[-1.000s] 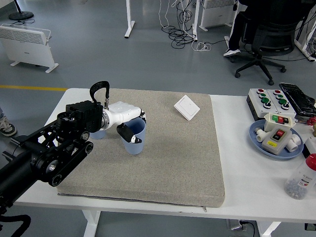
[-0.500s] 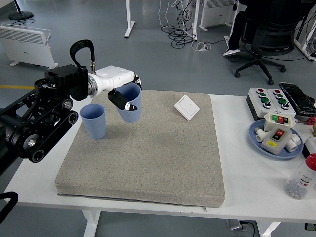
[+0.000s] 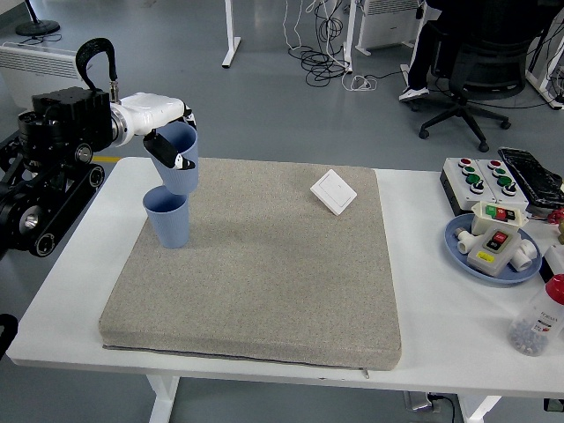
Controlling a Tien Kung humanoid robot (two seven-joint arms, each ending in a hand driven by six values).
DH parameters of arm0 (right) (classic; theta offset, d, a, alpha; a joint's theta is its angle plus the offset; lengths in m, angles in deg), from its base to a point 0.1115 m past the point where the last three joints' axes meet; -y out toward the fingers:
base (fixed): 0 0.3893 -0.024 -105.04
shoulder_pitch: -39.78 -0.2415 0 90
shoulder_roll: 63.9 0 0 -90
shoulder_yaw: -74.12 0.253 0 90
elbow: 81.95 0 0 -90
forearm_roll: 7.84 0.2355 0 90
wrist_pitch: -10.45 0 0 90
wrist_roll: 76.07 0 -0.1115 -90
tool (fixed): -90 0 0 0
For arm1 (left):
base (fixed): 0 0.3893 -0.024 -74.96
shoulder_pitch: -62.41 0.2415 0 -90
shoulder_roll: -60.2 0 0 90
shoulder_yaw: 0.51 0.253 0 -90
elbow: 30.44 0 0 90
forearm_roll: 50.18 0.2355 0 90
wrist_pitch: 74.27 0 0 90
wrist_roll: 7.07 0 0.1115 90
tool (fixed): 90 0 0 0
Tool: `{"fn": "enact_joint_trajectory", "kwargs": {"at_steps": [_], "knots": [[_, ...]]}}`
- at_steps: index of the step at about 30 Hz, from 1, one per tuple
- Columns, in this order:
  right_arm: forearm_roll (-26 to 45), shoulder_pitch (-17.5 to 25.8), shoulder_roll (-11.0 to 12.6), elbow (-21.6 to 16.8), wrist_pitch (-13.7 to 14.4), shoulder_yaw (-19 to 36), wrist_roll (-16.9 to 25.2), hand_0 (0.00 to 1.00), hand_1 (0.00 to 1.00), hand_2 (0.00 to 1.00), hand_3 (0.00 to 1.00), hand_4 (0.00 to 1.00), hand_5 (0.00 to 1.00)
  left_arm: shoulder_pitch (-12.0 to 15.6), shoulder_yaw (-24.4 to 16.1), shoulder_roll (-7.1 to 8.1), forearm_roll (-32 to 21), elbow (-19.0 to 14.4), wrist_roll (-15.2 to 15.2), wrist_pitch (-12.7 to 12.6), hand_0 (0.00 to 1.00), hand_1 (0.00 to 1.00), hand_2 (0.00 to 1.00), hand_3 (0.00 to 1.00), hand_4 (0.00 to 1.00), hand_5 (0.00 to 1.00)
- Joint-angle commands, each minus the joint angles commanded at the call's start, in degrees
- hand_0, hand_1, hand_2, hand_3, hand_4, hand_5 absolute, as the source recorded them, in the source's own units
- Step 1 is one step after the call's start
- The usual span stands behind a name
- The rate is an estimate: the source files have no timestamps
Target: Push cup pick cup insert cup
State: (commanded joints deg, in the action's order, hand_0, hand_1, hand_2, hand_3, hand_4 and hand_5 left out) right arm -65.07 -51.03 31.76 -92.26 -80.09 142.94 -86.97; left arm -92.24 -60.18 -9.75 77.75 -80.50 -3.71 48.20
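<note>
Blue plastic defines both task objects. The held cup [image 3: 180,157] is clasped in the left hand [image 3: 161,132], a white hand with black-tipped fingers [image 3: 167,156] curled around the cup's wall, at about 10 o'clock in the head view and raised above the table. Its base sits a little to the right of the mouth of the standing cup [image 3: 167,220], which rests upright near the far left corner of the grey mat [image 3: 264,264]; the upper cup's bottom has not entered the lower cup's rim. The held cup leans slightly, its mouth toward the hand. The black left arm [image 3: 48,176] enters from the left edge at 9 o'clock. The mat covers the middle of the white table [image 3: 423,264]. On the mat at about 1 o'clock from its centre lies a white wall switch [image 3: 333,191], set diagonally and well apart from both cups. At 3 o'clock, off the mat, a button box [image 3: 477,181] with red and green buttons lies beyond a blue plate [image 3: 458,242] carrying further small button units, and a clear bottle [image 3: 538,317] with a red cap stands at 4 o'clock.
</note>
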Motion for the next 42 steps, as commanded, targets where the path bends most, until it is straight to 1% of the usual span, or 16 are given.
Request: {"fn": "enact_joint_trajectory", "kwargs": {"at_steps": [2, 9, 14, 18, 27, 28, 33, 34, 39, 40, 42], "knots": [[0.01, 0.03, 0.0, 0.0, 0.01, -0.02, 0.0, 0.694, 0.596, 0.613, 0.546, 0.106, 0.455, -0.04, 0.04, -0.07, 0.21, 0.43, -0.1, -0.1, 0.428, 0.563, 0.711, 0.554, 0.633, 0.002], [0.09, 0.21, 0.06, 0.0, 0.0, -0.2, -0.01, 0.694, 0.596, 0.613, 0.546, 0.106, 0.456, -0.03, -0.08, -0.41, 0.87, 3.8, -0.54, -0.39, 0.431, 0.564, 0.711, 0.554, 0.625, 0.002], [0.17, 0.29, 0.09, 0.0, -0.01, -0.32, 0.0, 0.693, 0.596, 0.612, 0.546, 0.106, 0.453, 0.04, 0.35, -0.59, 0.91, 5.05, -0.65, -0.7, 0.431, 0.564, 0.711, 0.554, 0.623, 0.002], [0.04, 0.34, 0.1, 0.0, -0.01, -0.35, 0.0, 0.694, 0.596, 0.612, 0.547, 0.107, 0.454, 0.05, 0.49, -0.93, 0.97, 6.39, -1.21, -1.44, 0.427, 0.564, 0.711, 0.555, 0.622, 0.002], [0.24, 0.18, 0.1, 0.0, -0.06, -0.55, 0.05, 0.694, 0.596, 0.612, 0.546, 0.106, 0.451, -0.11, -0.32, -1.28, 1.79, 8.37, -0.81, -1.66, 0.43, 0.567, 0.712, 0.559, 0.619, 0.002], [0.24, 0.16, 0.1, 0.0, -0.07, -0.56, 0.05, 0.694, 0.596, 0.612, 0.546, 0.107, 0.452, -0.11, -0.31, -1.3, 1.8, 8.42, -0.79, -1.69, 0.429, 0.593, 0.757, 0.654, 0.671, 0.045], [0.24, 0.02, 0.13, 0.0, -0.14, -0.66, 0.04, 0.694, 0.596, 0.612, 0.546, 0.107, 0.452, 0.04, -0.03, -1.54, 1.54, 8.56, -0.28, -2.17, 0.429, 0.593, 0.757, 0.654, 0.671, 0.045], [0.21, -0.02, 0.15, 0.0, -0.16, -0.68, 0.04, 0.693, 0.597, 0.612, 0.546, 0.107, 0.452, 0.06, 0.19, -1.61, 1.37, 8.73, -0.31, -2.36, 0.621, 0.724, 0.832, 0.749, 0.791, 0.223], [0.24, -0.13, 0.18, 0.0, -0.19, -0.75, 0.04, 0.693, 0.597, 0.612, 0.546, 0.107, 0.452, 0.19, 0.39, -1.78, 1.07, 9.24, -0.46, -2.77, 0.621, 0.724, 0.832, 0.749, 0.791, 0.223], [0.26, -0.15, 0.19, 0.0, -0.19, -0.73, 0.04, 0.694, 0.596, 0.612, 0.546, 0.107, 0.452, 0.23, 0.43, -1.83, 1.0, 9.39, -0.44, -2.83, 0.76, 0.794, 0.894, 0.798, 0.835, 0.306], [0.28, -0.2, 0.19, 0.0, -0.19, -0.73, 0.04, 0.694, 0.596, 0.612, 0.546, 0.107, 0.452, 0.31, 0.51, -1.88, 0.7, 9.55, -0.3, -2.81, 0.76, 0.794, 0.894, 0.798, 0.835, 0.306]]}}
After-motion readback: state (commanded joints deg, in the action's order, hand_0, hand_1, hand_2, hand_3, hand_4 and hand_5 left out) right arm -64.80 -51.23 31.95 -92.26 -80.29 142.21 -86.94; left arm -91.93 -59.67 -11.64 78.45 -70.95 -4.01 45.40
